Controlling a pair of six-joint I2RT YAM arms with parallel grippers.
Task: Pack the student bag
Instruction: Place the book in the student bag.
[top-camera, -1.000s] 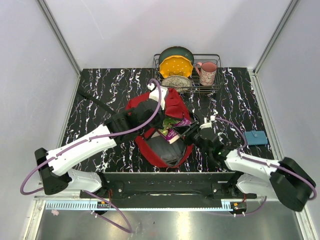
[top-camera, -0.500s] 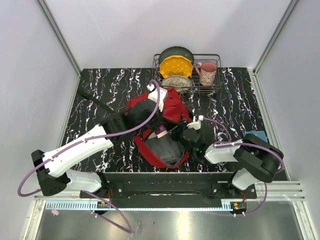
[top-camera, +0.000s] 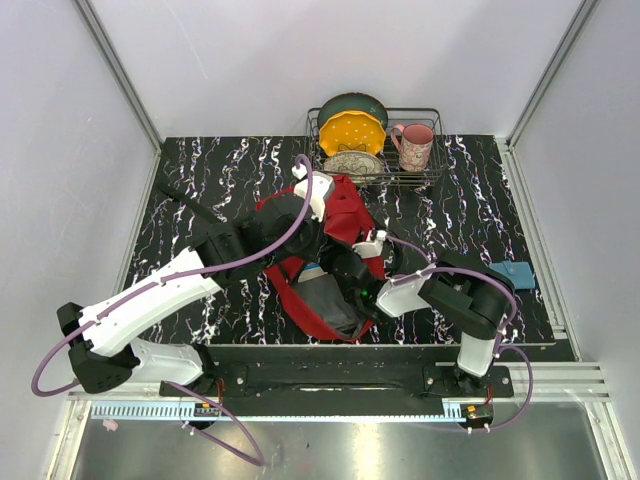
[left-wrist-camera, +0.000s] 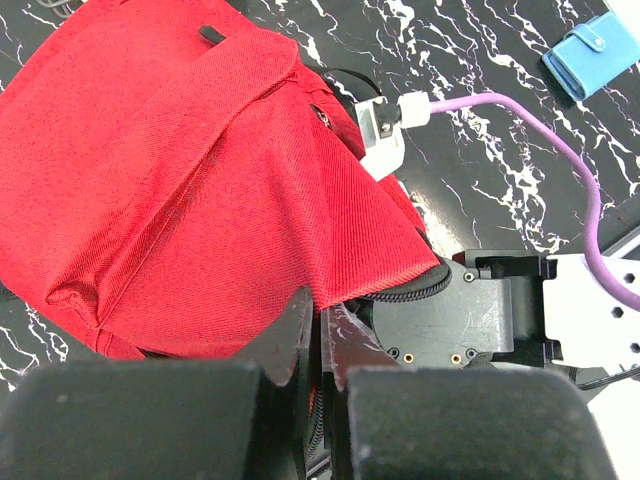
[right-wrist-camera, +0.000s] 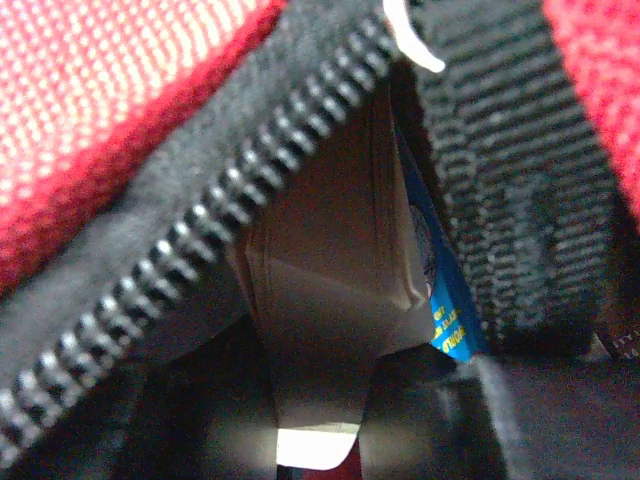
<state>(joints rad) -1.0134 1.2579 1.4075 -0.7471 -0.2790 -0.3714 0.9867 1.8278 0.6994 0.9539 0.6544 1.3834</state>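
The left fingers (left-wrist-camera: 288, 345) pinch together on the red flap of the bag (top-camera: 345, 215). The right fingers are buried in the bag's mouth; they are partly open.

Dish rack (top-camera: 412, 178) behind student bag (top-camera: 350, 215), wallet (top-camera: 512, 275) rightward.

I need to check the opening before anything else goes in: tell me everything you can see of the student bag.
The student bag is red woven fabric with black zippers and grey lining. It lies on the black marbled table, main opening towards the arms. The left gripper pinches the flap's edge, holding it up; the right arm reaches inside, where a booklet shows.
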